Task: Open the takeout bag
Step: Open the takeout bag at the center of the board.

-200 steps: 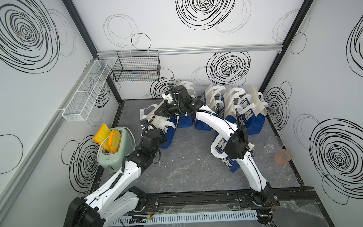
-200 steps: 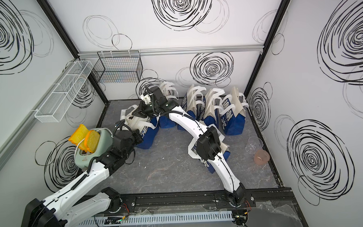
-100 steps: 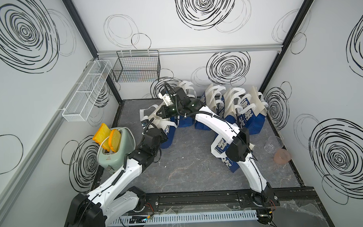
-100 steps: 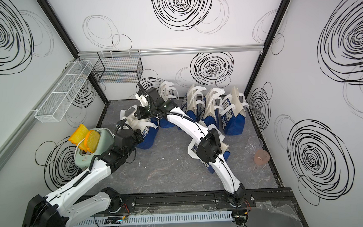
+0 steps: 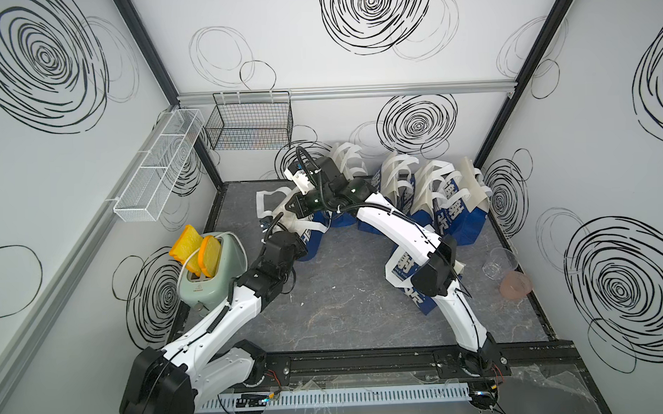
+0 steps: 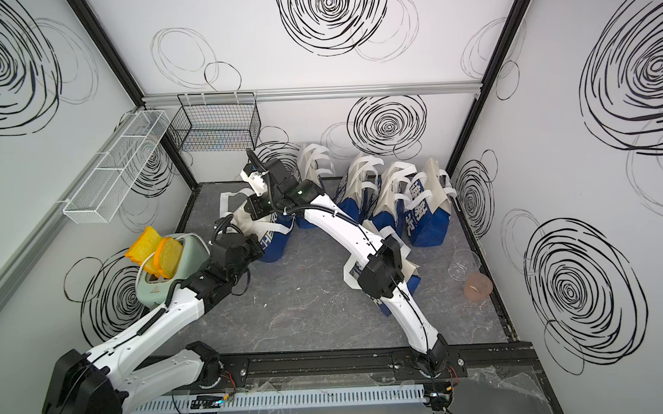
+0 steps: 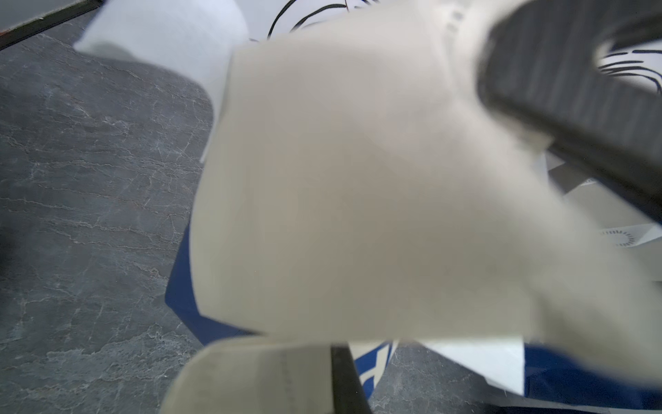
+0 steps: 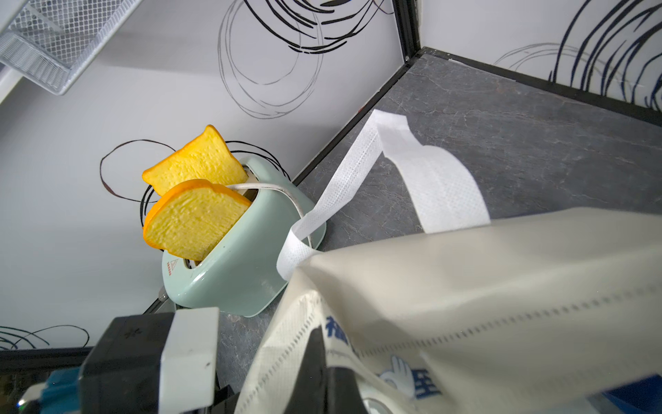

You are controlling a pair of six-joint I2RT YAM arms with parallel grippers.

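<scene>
Two risks stand out: the thin rim could slip from a pinch, or an uneven pull could topple the takeout bag (image 5: 311,239). It stands on the surface (image 5: 345,310) near the toaster (image 5: 211,273), its pale rim clamped by the left pincer (image 5: 287,232) at the near edge and the right pincer (image 5: 290,210) at the far edge.

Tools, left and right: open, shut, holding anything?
Left tool: shut on the blue-and-white fabric takeout bag, at its rim.
Right tool: shut on the same bag's rim.
</scene>
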